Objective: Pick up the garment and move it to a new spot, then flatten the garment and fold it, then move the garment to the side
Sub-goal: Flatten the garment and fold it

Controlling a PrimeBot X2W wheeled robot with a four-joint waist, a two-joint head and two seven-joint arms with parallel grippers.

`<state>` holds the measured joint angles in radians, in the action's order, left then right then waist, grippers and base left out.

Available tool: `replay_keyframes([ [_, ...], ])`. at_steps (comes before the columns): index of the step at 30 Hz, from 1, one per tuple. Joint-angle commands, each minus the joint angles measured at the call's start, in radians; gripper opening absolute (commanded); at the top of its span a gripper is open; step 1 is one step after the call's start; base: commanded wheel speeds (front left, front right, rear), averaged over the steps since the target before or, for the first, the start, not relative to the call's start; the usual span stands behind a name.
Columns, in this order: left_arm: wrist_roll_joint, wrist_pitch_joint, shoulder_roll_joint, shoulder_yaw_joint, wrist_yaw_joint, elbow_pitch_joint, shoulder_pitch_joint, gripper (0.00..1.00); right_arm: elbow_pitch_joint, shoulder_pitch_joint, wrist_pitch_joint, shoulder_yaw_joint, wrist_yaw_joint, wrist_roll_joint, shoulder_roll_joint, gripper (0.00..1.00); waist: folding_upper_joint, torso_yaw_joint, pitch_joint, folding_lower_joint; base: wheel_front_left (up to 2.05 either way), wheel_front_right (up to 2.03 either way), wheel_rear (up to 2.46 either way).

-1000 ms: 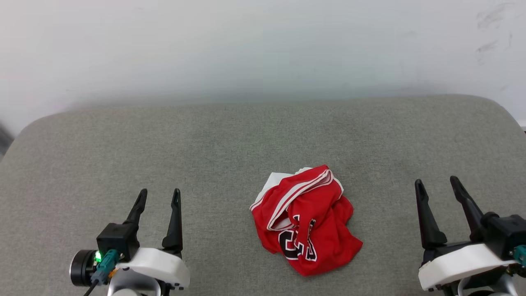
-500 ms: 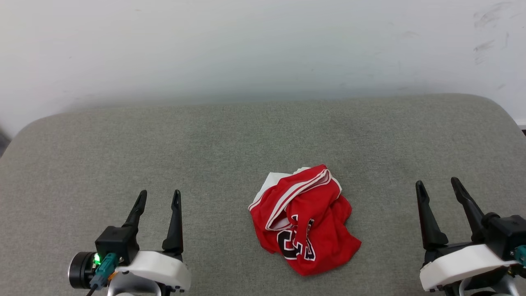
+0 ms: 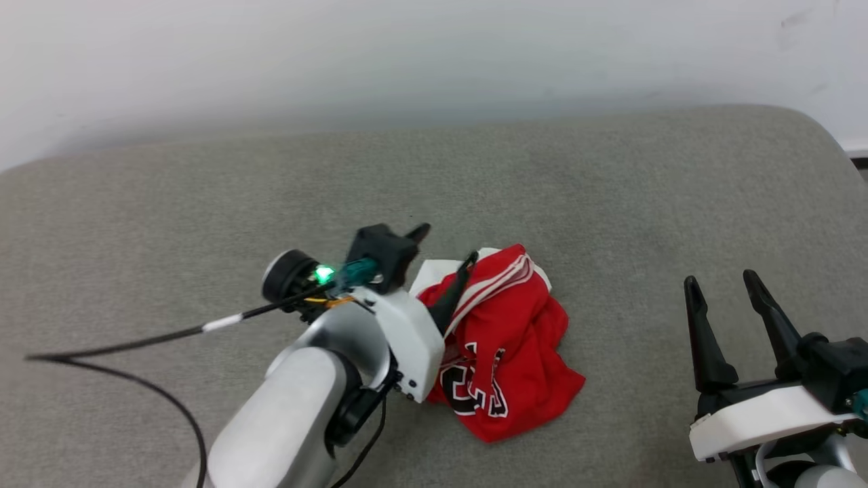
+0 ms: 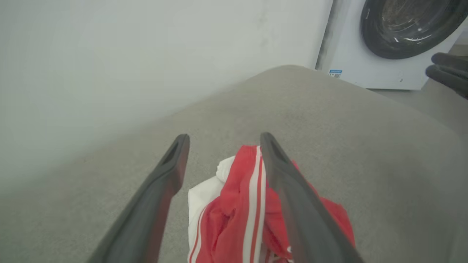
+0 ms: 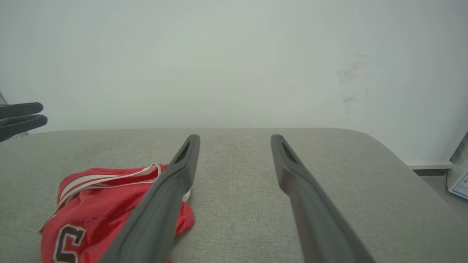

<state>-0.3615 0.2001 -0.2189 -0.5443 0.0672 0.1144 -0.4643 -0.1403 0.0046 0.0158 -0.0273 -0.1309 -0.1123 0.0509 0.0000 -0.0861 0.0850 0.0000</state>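
Note:
The garment (image 3: pixel 515 346) is a crumpled red jersey with a white sleeve, striped seams and black-and-white lettering, lying on the grey cushion (image 3: pixel 610 203). My left gripper (image 3: pixel 444 247) stands open over its far left edge, one finger across the striped fold. In the left wrist view the garment (image 4: pixel 234 215) lies below and between the open left gripper (image 4: pixel 223 138). My right gripper (image 3: pixel 720 281) is open at the lower right, well clear of the cloth. In the right wrist view the garment (image 5: pixel 91 204) sits left of the open right gripper (image 5: pixel 236 138).
A black cable (image 3: pixel 135 346) trails left from my left wrist across the cushion. A pale wall (image 3: pixel 407 61) runs behind the cushion. A white washing machine (image 4: pixel 387 44) stands past the cushion's right end. Bare cushion lies left, behind and right of the garment.
My left arm has swung from the lower left up and right to the garment's edge, still open. The head camera has tilted down a little. The right gripper and the garment have stayed put.

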Motion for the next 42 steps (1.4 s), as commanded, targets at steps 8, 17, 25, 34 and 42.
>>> replay_keyframes([
  [8,-0.060,0.251,-0.021,-0.126,0.054,0.143,-0.081,1.00,0.034,-0.030,0.037,0.005,0.000,-0.023,-0.001,1.00,0.0000,-0.067,0.065,0.0000,0.00,0.00,0.00],
  [17,-0.092,0.281,-0.044,-0.147,0.060,0.191,-0.136,0.00,0.065,-0.044,0.061,0.004,0.000,-0.038,-0.001,1.00,0.0000,-0.079,0.075,0.0000,0.00,0.00,0.00],
  [25,-0.084,0.104,-0.050,-0.063,-0.017,0.120,-0.121,0.00,0.079,-0.036,0.062,-0.003,0.000,-0.039,-0.001,1.00,0.0000,-0.045,0.055,0.0000,0.00,0.00,0.00],
  [34,-0.166,-0.039,-0.129,0.129,-0.239,-0.055,0.233,0.00,0.068,-0.018,0.048,-0.017,0.000,-0.037,-0.001,1.00,0.0000,0.011,0.035,0.0000,0.00,0.00,0.00],
  [42,-0.277,-0.002,-0.111,0.165,-0.301,-0.011,0.489,0.26,0.060,-0.018,0.034,-0.007,0.000,-0.029,-0.001,1.00,0.0000,0.031,0.018,0.0000,0.00,0.00,0.00],
])
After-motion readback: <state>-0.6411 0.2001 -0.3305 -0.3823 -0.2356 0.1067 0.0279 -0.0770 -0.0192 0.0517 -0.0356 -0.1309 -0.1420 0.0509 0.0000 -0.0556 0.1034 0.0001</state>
